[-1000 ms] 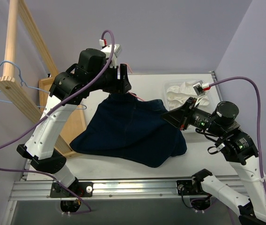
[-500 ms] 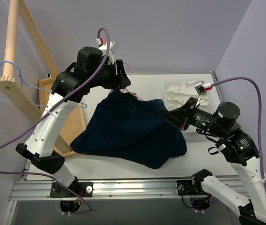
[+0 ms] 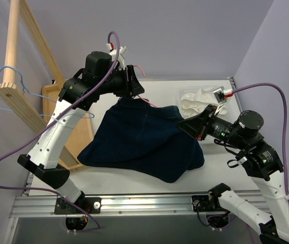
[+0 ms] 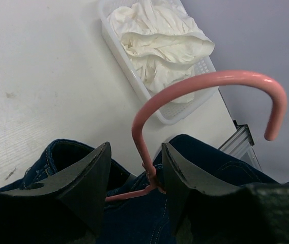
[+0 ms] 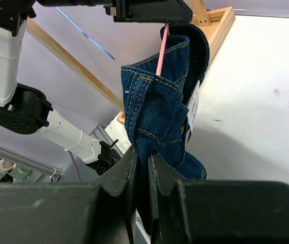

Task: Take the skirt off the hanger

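The white skirt (image 3: 198, 99) lies crumpled in a white basket (image 3: 185, 92) at the back right, also in the left wrist view (image 4: 160, 40). The light-blue hanger (image 3: 7, 68) hangs bare on the wooden rail at the left. My left gripper (image 3: 132, 89) is raised over a dark navy denim garment (image 3: 144, 142). Its jaws stand apart around the neck of a pink wire hanger (image 4: 210, 81), which leans on the right finger. My right gripper (image 5: 143, 152) is shut on the denim's waistband (image 5: 154, 101), holding it off the table.
A wooden rack (image 3: 15, 46) with a slanted rail and base board stands at the left edge. The basket's rim (image 4: 129, 66) is beyond the left gripper. Purple walls close the back and right. A metal rail runs along the table's near edge.
My left gripper has tilted a little, and the pink hook now shows above it. The denim's top stayed at about the same height. The right arm has barely moved.
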You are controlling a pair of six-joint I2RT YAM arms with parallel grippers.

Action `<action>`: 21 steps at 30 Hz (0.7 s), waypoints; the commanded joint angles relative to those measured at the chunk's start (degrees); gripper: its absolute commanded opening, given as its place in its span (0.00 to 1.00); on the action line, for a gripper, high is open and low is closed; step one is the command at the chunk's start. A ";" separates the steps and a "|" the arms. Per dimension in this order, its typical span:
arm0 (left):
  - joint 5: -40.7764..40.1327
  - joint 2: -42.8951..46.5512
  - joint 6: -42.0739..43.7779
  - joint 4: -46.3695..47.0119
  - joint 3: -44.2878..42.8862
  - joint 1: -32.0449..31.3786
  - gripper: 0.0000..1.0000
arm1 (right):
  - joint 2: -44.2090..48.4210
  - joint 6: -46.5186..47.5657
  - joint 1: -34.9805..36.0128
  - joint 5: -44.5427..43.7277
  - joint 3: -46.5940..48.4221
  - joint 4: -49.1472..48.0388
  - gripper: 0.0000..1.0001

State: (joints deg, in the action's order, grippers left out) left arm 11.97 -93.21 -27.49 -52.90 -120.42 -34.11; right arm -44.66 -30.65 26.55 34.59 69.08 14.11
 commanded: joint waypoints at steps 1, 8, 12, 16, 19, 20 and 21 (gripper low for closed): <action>1.66 3.21 -1.25 3.42 2.11 -0.08 0.53 | 0.81 -0.55 -0.44 -1.10 3.17 -8.05 0.00; 2.62 4.35 -1.78 4.12 4.93 -0.52 0.23 | 0.46 -0.37 -0.44 -1.90 2.99 -7.95 0.00; 3.24 3.30 -1.34 3.43 3.01 -0.52 0.02 | -1.12 -0.20 -0.44 -2.06 4.22 -6.73 0.00; 1.66 2.16 0.41 1.32 -0.50 -0.70 0.02 | -2.44 1.38 -0.44 -5.40 6.59 -0.95 0.00; -0.01 0.84 2.08 0.17 -3.66 -0.70 0.02 | -3.49 3.32 -0.53 -6.46 8.61 4.23 0.36; -0.19 0.49 2.52 -1.05 -4.64 -0.70 0.02 | -3.67 3.84 -0.44 -6.72 9.05 5.22 0.44; -0.45 -0.12 3.48 -1.58 -5.69 -0.70 0.02 | -3.50 4.11 -0.35 -6.90 9.49 6.01 0.50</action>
State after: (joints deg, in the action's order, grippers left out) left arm 12.88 -92.55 -28.60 -53.34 -121.32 -34.54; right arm -48.27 -28.58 26.55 30.48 75.09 20.25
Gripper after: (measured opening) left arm 0.119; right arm 0.462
